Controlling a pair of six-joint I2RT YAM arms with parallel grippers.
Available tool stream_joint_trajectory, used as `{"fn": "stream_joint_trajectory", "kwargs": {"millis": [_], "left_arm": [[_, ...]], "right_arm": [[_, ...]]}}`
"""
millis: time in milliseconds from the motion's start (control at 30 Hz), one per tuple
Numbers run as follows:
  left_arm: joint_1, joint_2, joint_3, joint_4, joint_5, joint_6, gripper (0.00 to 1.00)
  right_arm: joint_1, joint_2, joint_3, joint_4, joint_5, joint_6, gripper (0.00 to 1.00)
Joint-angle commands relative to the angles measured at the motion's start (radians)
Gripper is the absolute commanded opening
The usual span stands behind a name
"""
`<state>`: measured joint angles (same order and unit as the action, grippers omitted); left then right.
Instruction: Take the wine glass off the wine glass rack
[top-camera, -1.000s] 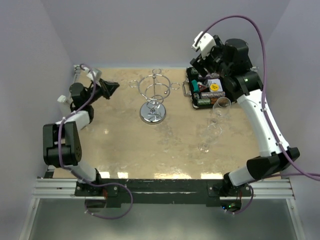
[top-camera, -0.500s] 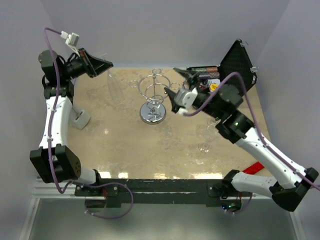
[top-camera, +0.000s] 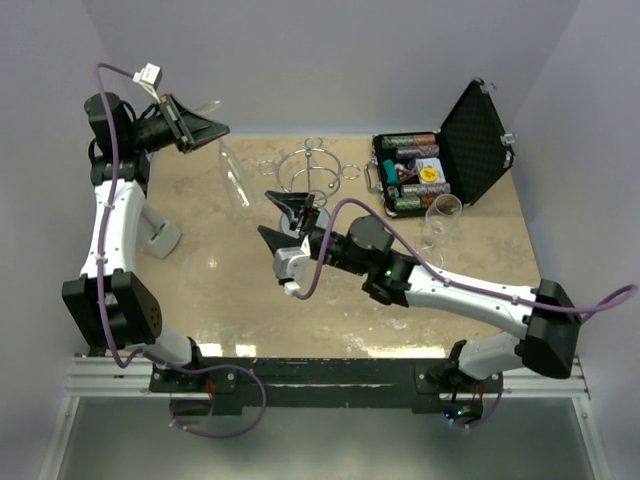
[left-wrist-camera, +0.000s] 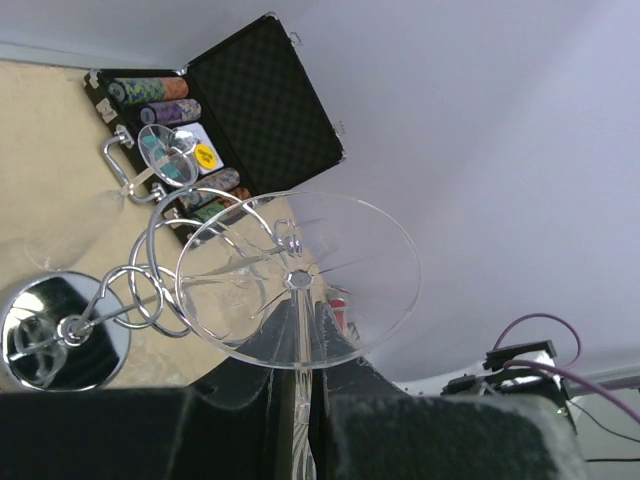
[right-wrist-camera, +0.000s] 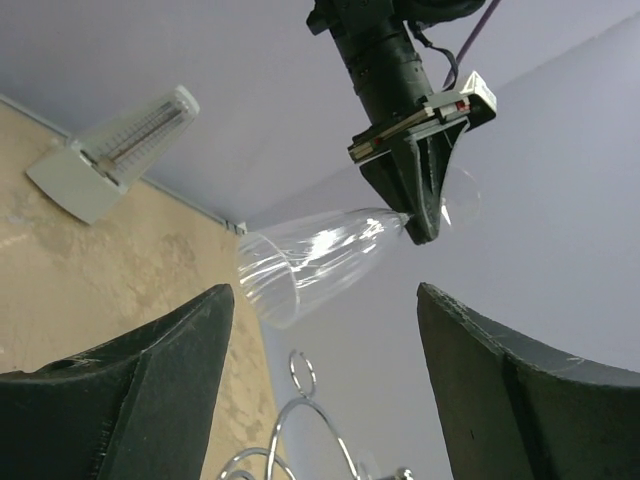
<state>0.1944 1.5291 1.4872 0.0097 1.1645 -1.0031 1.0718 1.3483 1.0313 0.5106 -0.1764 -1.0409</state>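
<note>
My left gripper (top-camera: 207, 130) is raised at the back left and is shut on the stem of a clear wine glass (top-camera: 232, 176), whose bowl hangs tilted down toward the table, left of and apart from the chrome wine glass rack (top-camera: 316, 166). In the left wrist view the glass's round foot (left-wrist-camera: 300, 280) sits just past my gripper (left-wrist-camera: 303, 310), with the rack (left-wrist-camera: 150, 290) and its mirror base (left-wrist-camera: 60, 335) beyond. My right gripper (top-camera: 283, 220) is open and empty in front of the rack. The right wrist view shows the held glass (right-wrist-camera: 310, 260) above my open gripper (right-wrist-camera: 325, 290).
An open black case (top-camera: 470, 140) of poker chips stands at the back right. Another wine glass (top-camera: 443, 214) is near it on the table. A white metronome-like object (top-camera: 160, 238) stands at the left. The purple walls are close behind.
My right arm has swung left and down, its open gripper now in front of the rack. My left arm has lifted the glass and holds it beside the rack.
</note>
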Motion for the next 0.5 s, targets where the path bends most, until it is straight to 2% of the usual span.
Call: {"fn": "stream_joint_trajectory", "kwargs": {"millis": [0, 100, 200, 467], "left_arm": [[0.005, -0.047, -0.016, 0.021, -0.020, -0.135, 0.00], [0.005, -0.050, -0.021, 0.016, -0.032, -0.157, 0.00], [0.005, -0.058, -0.022, 0.012, -0.037, -0.158, 0.00], [0.004, -0.075, -0.044, -0.060, -0.057, -0.140, 0.00]], "right_arm": [[0.014, 0.055, 0.081, 0.181, 0.089, 0.100, 0.74], [0.028, 0.081, 0.098, 0.143, 0.087, 0.044, 0.72], [0.034, 0.113, 0.108, 0.167, 0.169, 0.031, 0.69], [0.034, 0.205, 0.153, 0.229, 0.290, 0.045, 0.51]]}}
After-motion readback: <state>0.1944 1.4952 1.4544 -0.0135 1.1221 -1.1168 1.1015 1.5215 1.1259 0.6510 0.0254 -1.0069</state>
